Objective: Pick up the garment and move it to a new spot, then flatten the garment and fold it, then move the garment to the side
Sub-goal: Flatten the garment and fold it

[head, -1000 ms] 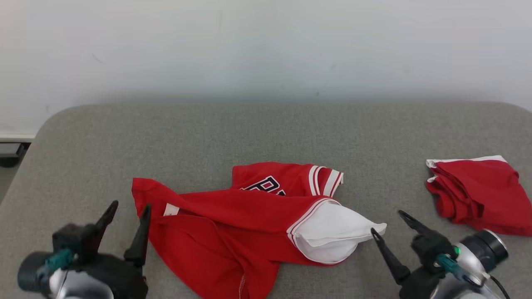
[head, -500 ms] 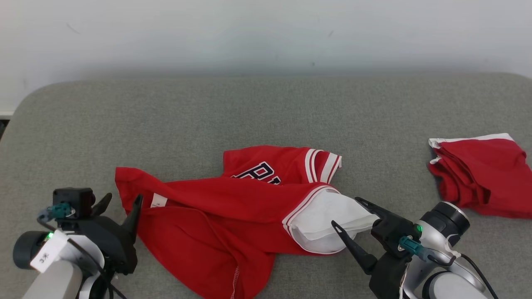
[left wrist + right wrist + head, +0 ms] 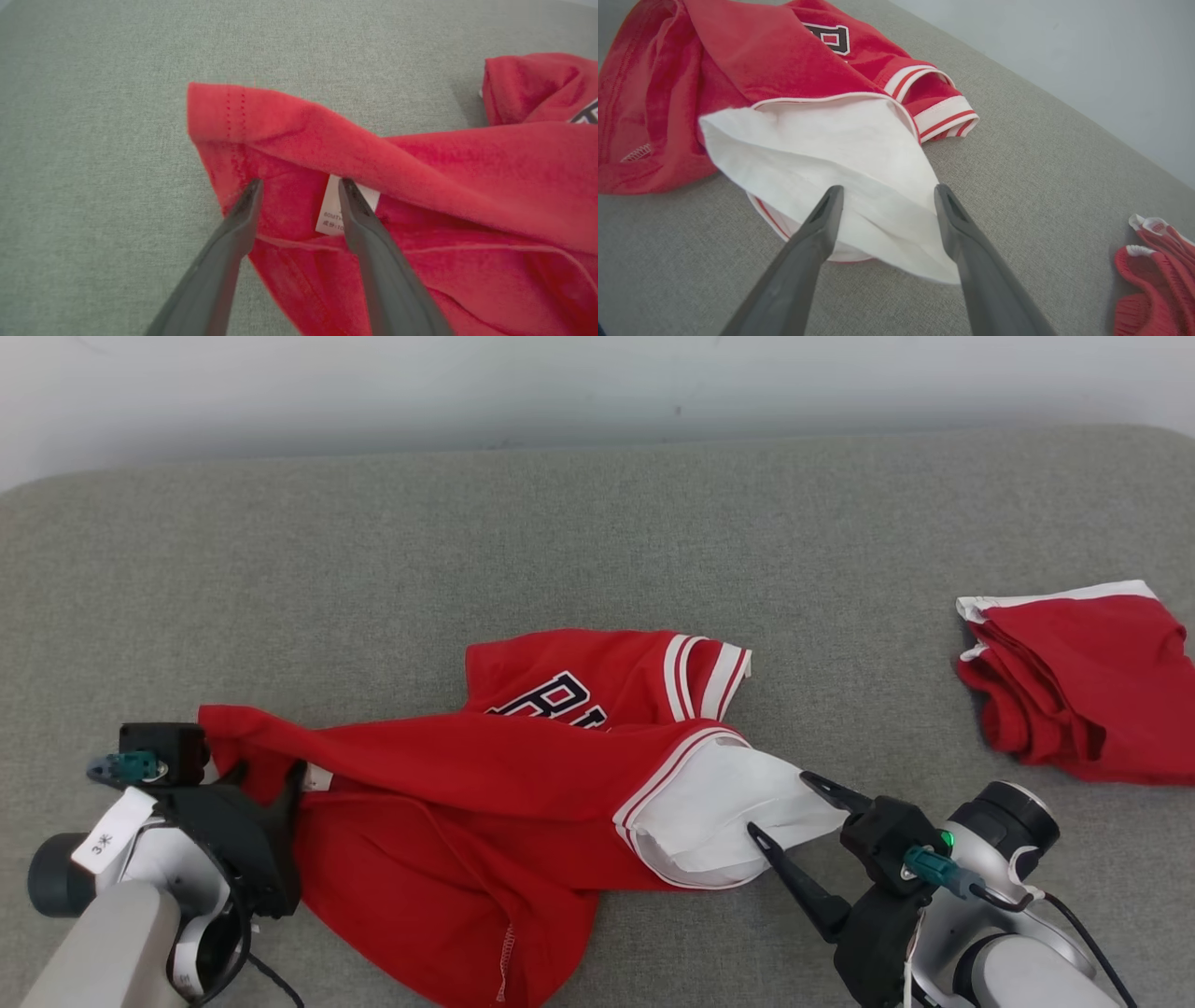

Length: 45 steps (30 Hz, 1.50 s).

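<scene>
Your shirt (image 3: 485, 803) lies crumpled on the grey bench (image 3: 560, 523), well apart from the folded red pile (image 3: 1074, 681), on that pile's left. It looks like thin knit cloth: light and limp. It will likely sag and drag rather than keep a shape, so a single grip would let it bunch.

Your left pincer (image 3: 266, 770) stands at the shirt's end farthest from the pile. Its jaws are apart, with a fold of red cloth between them and the white care label (image 3: 329, 212) at the right-hand finger, and nothing is gripped yet. Your right pincer (image 3: 778, 803) is at the end nearest the pile, wide open and holding nothing. Its fingers sit on either side of the white flap (image 3: 840, 154) that pokes out of the striped opening.

Both look like fair holds. The doubled edge by the label should not slip, but the white flap seems a loose single layer and may pull out alone. Bite deep there, catch the striped trim if you can, and lift both ends together.
</scene>
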{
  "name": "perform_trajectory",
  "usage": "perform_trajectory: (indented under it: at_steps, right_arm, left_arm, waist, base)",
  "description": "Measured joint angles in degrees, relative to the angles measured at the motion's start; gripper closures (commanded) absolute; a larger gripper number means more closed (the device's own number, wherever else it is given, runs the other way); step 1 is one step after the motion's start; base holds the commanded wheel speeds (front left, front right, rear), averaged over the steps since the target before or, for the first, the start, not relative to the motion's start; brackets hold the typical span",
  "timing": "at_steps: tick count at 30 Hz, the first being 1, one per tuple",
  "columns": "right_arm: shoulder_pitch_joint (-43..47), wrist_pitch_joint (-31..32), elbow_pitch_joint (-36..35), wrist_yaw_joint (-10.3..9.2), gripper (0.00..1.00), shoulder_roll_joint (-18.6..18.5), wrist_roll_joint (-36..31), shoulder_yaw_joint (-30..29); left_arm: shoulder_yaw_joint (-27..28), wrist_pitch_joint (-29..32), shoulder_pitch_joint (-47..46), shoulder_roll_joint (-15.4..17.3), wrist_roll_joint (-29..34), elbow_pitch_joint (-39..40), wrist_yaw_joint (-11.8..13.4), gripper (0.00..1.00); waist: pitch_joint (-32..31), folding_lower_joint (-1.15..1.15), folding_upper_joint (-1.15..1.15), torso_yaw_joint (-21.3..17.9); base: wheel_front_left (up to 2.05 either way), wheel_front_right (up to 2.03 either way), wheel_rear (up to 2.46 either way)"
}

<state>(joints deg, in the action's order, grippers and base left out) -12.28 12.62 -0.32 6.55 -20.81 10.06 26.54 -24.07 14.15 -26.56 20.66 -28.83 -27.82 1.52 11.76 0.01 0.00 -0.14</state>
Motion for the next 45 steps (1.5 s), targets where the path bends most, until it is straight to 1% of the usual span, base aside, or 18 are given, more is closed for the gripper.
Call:
perform_trajectory:
  at_steps: [2,3,4,5,7,9,15,19,21,25,27,30,31,33,34,35,40,45]
  right_arm:
    - [-0.01,0.01,0.0,0.0,0.0,-0.13,0.15,-0.4]
    - [-0.03,0.07,0.03,0.0,0.0,-0.2,0.44,-0.55]
    - [0.01,0.09,0.03,0.0,0.0,-0.32,0.52,-0.75]
    - [-0.05,0.34,0.07,0.0,0.0,-0.42,0.52,-0.93]
    - [-0.04,0.48,0.09,0.0,0.0,-0.55,0.53,-1.37]
    - [0.0,0.48,0.14,-0.05,0.0,-0.83,0.82,-2.08]
    - [0.45,0.51,0.18,-0.58,0.0,-1.68,1.74,-3.09]
    - [0.49,0.57,-0.22,-0.57,0.0,-1.54,1.99,-2.87]
    - [0.45,0.96,-0.53,-0.57,0.0,-1.34,1.99,-2.43]
    - [0.37,1.08,-1.04,-0.57,0.0,-0.91,1.99,-1.89]
    - [0.36,1.09,-1.31,-0.57,0.0,-0.92,1.99,-1.89]
    - [0.36,1.43,-1.43,-0.57,0.0,-1.0,2.0,-2.09]
    - [0.37,1.51,-1.44,-0.57,0.0,-1.09,2.0,-2.21]
    - [0.38,1.53,-1.44,-0.58,0.0,-1.23,2.04,-2.38]
    - [0.41,1.54,-1.45,-0.58,0.0,-1.27,2.14,-2.43]
    - [0.46,1.58,-1.46,-0.58,0.0,-1.31,2.29,-2.44]
    - [1.25,2.02,-1.72,-0.52,0.0,-1.21,3.89,-1.92]
    - [1.36,2.08,-2.02,-0.51,0.0,-0.97,4.38,-1.52]
  left_arm:
    - [-0.07,0.07,-0.76,-0.37,0.11,-1.16,0.32,0.26]
    - [-0.05,0.25,-1.14,-0.45,0.18,-1.56,0.58,0.26]
    - [0.0,0.31,-1.52,-0.54,0.22,-2.02,0.91,0.22]
    - [0.2,0.36,-1.91,-0.53,0.46,-2.57,1.4,0.22]
    - [0.83,0.36,-2.07,-0.1,1.22,-2.98,2.11,0.08]
    - [1.09,0.35,-2.09,0.19,1.85,-3.38,2.63,0.0]
    - [0.56,0.38,-2.02,-0.8,1.62,-3.48,2.37,0.0]
    - [0.52,0.44,-1.91,-1.35,0.57,-3.61,1.07,0.0]
    - [0.65,0.45,-1.84,-1.62,-0.79,-3.65,0.58,0.06]
    - [0.97,0.69,-1.85,-1.8,-1.55,-4.1,-0.11,0.07]
    - [1.14,0.79,-1.87,-1.8,-1.66,-4.31,-0.46,0.18]
    - [1.22,0.79,-2.03,-1.89,-1.64,-4.69,-0.29,0.29]
    - [1.26,0.78,-2.13,-1.96,-1.56,-4.82,0.14,0.27]
    - [1.48,0.75,-2.23,-1.85,-1.25,-5.24,1.05,0.15]
    - [1.79,0.58,-2.24,-1.8,-1.25,-5.53,1.33,0.05]
    - [2.08,0.41,-2.25,-1.7,-1.23,-5.84,1.69,0.02]
    - [2.33,0.41,-2.73,-1.26,-0.65,-6.91,2.58,0.0]
    - [2.37,0.41,-3.1,-1.66,-0.69,-7.34,2.55,0.0]
  waist:
    - [0.56,0.0,0.0,-0.01]
    - [0.74,0.0,0.0,0.04]
    - [0.85,0.0,0.0,0.14]
    - [0.92,0.0,0.0,0.29]
    - [0.96,0.0,0.0,0.51]
    - [0.87,0.0,0.0,0.73]
    - [0.13,-0.01,0.0,1.8]
    - [-0.18,-0.01,0.0,2.0]
    - [-0.1,-0.01,0.0,1.8]
    - [0.27,-0.01,0.0,1.16]
    - [0.52,-0.01,0.0,0.83]
    - [0.91,-0.01,0.0,0.44]
    - [1.0,-0.01,0.0,0.38]
    - [1.11,0.0,0.0,0.34]
    - [1.13,-0.01,0.0,0.34]
    - [1.15,-0.01,0.0,0.35]
    - [1.15,-0.01,0.0,0.49]
    - [1.14,-0.01,0.0,0.59]
  base:
    - [0.0,0.0,0.0]
    - [0.0,0.0,0.0]
    - [0.0,0.0,0.0]
    - [0.0,0.0,0.0]
    - [0.0,0.0,0.0]
    - [0.0,0.0,0.0]
    - [0.0,0.0,0.0]
    - [0.0,0.0,0.0]
    - [0.0,0.0,0.0]
    - [0.0,0.0,0.0]
    - [0.0,0.0,0.0]
    - [0.0,0.0,0.0]
    - [0.0,0.0,0.0]
    - [0.0,0.0,0.0]
    - [0.0,0.0,0.0]
    - [0.0,0.0,0.0]
    - [0.0,0.0,0.0]
    - [0.0,0.0,0.0]
